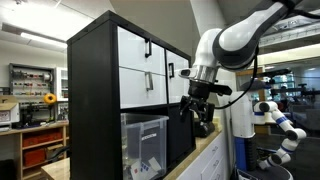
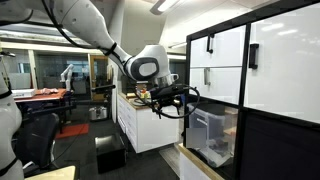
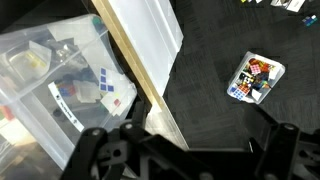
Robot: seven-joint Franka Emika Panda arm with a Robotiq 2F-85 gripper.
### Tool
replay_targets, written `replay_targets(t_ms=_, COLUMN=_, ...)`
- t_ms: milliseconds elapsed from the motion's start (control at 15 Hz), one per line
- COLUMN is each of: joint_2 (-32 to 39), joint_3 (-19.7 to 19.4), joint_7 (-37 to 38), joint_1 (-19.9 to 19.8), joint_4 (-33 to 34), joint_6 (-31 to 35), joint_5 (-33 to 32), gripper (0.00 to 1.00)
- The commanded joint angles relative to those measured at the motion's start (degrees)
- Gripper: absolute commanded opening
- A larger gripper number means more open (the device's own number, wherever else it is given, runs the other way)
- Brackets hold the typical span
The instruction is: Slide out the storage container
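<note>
Black tool [image 1: 199,118] spread wide, empty, near clear plastic storage container [image 1: 146,140].

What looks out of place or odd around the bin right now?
A colourful puzzle cube lies loose and askew on the dark surface beside the bin. The bin itself looks intact, with nothing spilled.

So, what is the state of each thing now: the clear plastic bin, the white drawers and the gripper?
Large clear plastic storage container: sitting in a lower opening of the black cabinet, items inside, not gripped.
White cabinet drawers with black handles: shut.
Robotiq gripper: jaws open, holding nothing, near the cabinet front.
</note>
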Motion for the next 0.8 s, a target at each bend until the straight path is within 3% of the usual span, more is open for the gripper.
replay_targets(t_ms=0, joint_2=2.23, joint_3=0.14, joint_7=-7.53, joint_1=-0.95, joint_4=1.40, joint_6=4.77, joint_5=3.40, gripper=1.00)
replay_targets(t_ms=467, joint_2=7.52, joint_3=1.47, joint_7=-8.66, joint_1=-2.09, joint_4=3.86, joint_6=14.87, joint_5=2.48, gripper=1.00)
replay_targets(t_ms=733, joint_2=11.29, joint_3=0.62, joint_7=-9.58, joint_1=-0.58, joint_4=7.04, joint_6=18.23, joint_5=2.19, gripper=1.00)
